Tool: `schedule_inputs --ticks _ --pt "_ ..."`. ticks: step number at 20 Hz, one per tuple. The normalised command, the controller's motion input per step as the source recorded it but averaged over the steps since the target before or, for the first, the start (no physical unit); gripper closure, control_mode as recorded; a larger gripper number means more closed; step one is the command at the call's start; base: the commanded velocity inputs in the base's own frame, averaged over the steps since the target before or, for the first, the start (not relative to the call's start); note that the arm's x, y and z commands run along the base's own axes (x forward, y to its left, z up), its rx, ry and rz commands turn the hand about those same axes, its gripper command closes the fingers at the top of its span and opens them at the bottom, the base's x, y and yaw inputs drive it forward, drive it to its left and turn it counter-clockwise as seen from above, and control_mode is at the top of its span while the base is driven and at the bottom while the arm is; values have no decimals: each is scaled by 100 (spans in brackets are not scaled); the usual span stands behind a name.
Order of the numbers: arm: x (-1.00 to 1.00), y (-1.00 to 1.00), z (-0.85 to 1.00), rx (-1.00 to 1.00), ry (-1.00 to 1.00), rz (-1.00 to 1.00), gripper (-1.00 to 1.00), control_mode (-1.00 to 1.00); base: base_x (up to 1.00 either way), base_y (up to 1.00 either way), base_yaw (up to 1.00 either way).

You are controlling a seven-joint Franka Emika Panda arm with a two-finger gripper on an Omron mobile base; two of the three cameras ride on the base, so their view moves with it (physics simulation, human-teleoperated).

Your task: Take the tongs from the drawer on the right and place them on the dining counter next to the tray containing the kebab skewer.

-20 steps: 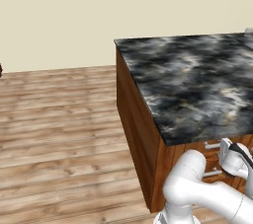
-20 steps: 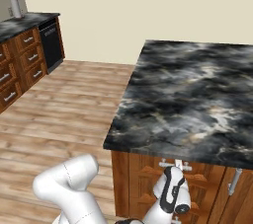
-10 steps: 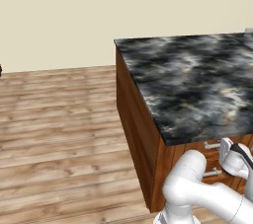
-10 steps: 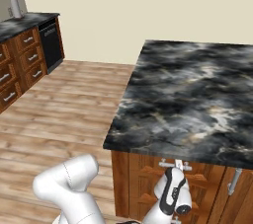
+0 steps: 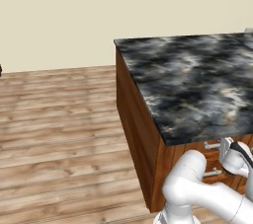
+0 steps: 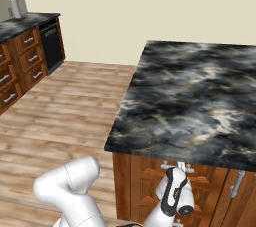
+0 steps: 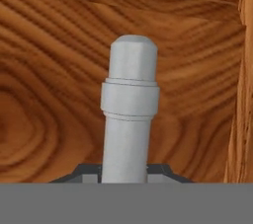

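The gripper is clamped narrowly on the grey drawer handle, whose bar runs up between the fingertips, set against the reddish-brown drawer front. The fingertips are mostly cut off at the frame's bottom. The dining counter, glossy black with grey-white marbling, overhangs the gripper.

The long glossy black stone dining counter has grey-white marbling; its reddish-brown wooden drawer front shows swirling grain behind a plain grey cylindrical metal handle.
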Motion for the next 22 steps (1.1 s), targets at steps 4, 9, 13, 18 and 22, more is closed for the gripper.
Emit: schedule_inputs --ticks 4,9,13,18,22 --pt "0 0 0 0 0 0 100 -100 0 0 0" --pt "-30 0 0 0 0 0 100 -100 0 0 0" --pt "-39 0 0 0 0 0 100 -100 0 0 0" --pt "-45 0 0 0 0 0 100 -100 0 0 0" --pt "-49 0 0 0 0 -1 100 -100 0 0 0"
